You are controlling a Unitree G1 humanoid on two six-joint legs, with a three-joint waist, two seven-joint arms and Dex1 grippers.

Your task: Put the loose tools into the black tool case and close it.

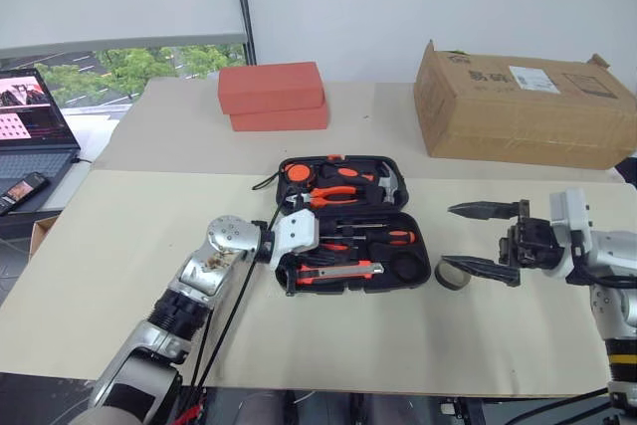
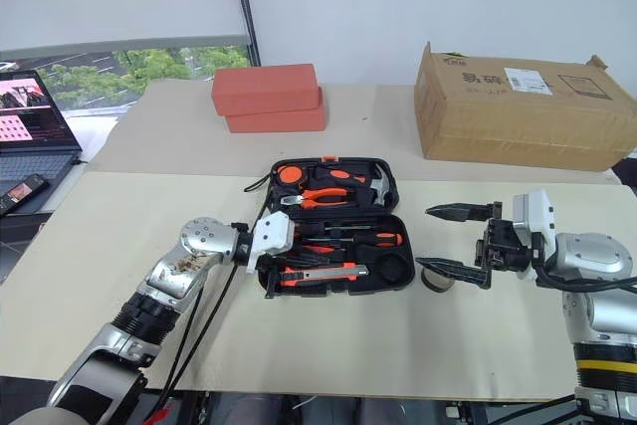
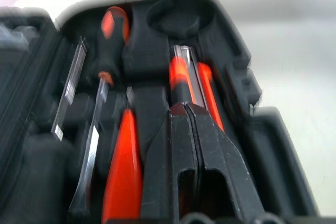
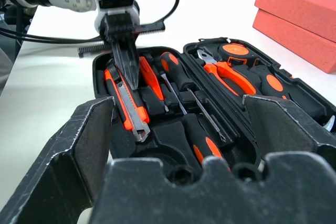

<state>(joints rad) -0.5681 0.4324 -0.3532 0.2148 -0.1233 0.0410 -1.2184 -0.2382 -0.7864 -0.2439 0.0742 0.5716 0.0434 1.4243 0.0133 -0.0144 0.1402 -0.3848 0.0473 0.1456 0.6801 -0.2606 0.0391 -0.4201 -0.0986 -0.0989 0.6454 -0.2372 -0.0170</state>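
I see the tool case (image 1: 353,221), matt black moulded plastic with rounded corners, lying open mid-worktop (image 1: 149,246) on matte cream board. Screwdrivers (image 4: 178,80) and the orange-and-black utility knife (image 4: 126,103) sit in its near tray. My left pincer (image 4: 128,74) is pressed together, tips over the knife. My right pincer (image 1: 481,240) is spread wide just beside the small grey tape ring (image 1: 454,276), which rests outside the case.

Matt black plastic tool case (image 1: 413,246), brown cardboard box (image 1: 518,106)

Black tool case (image 1: 416,246); orange-black utility knife (image 4: 127,104); grey-olive tape ring (image 1: 454,275)
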